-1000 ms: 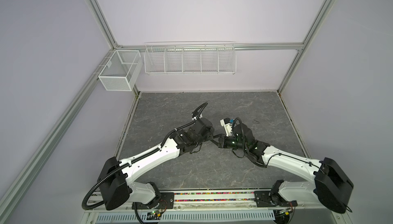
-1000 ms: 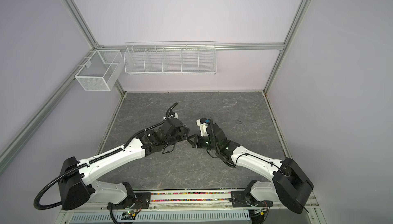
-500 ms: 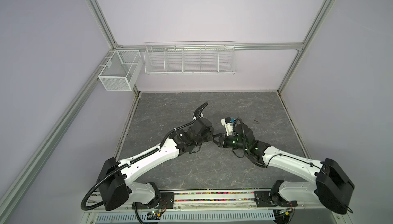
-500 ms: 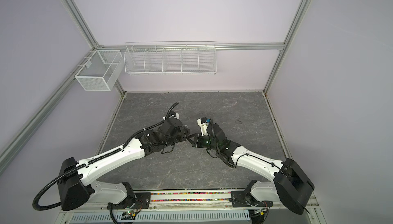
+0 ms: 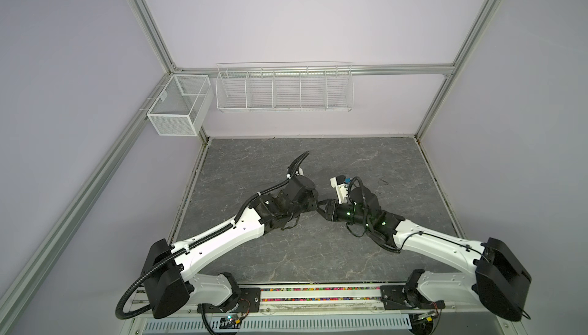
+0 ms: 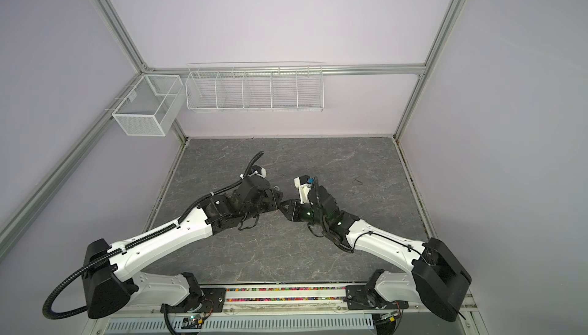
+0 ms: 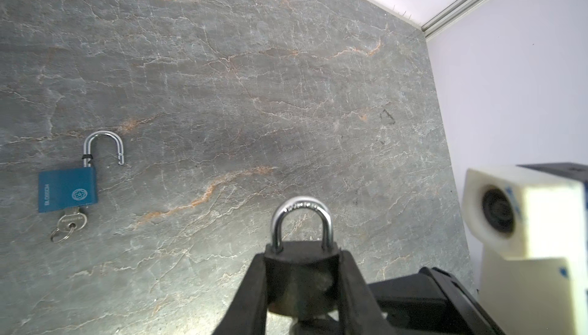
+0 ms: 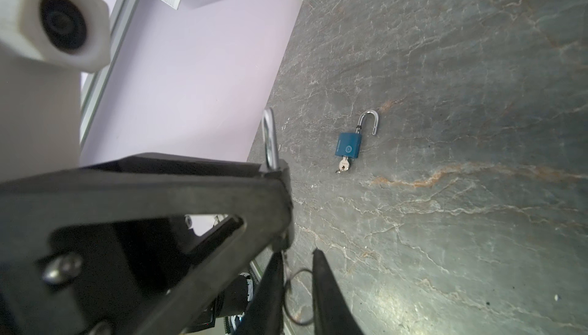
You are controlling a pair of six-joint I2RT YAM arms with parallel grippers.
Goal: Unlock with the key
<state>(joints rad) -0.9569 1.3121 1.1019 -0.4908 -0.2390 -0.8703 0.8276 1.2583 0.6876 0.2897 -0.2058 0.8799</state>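
Note:
A black padlock (image 7: 302, 266) with a closed silver shackle (image 7: 302, 218) sits upright between the fingers of my left gripper (image 7: 302, 253), which is shut on its body. Seen edge-on in the right wrist view, the shackle (image 8: 269, 139) rises above the left gripper's finger (image 8: 191, 190). My right gripper (image 8: 297, 253) is right below the lock, its jaws a narrow gap apart. A thin key ring (image 8: 297, 298) hangs in that gap, and the key itself is mostly hidden under the lock. In both top views the two grippers (image 5: 318, 209) (image 6: 281, 209) meet tip to tip at mid-table.
A blue padlock (image 7: 66, 190) (image 8: 348, 148) lies flat on the stone table (image 7: 286, 78), shackle swung open, a key and ring in its base. Two white wire baskets (image 5: 283, 88) (image 5: 178, 107) hang on the walls, one at the back and one on the left. The walls stand close on all sides.
My right gripper's jaws have parted slightly from shut. Both arms stay almost where they were, still tip to tip.

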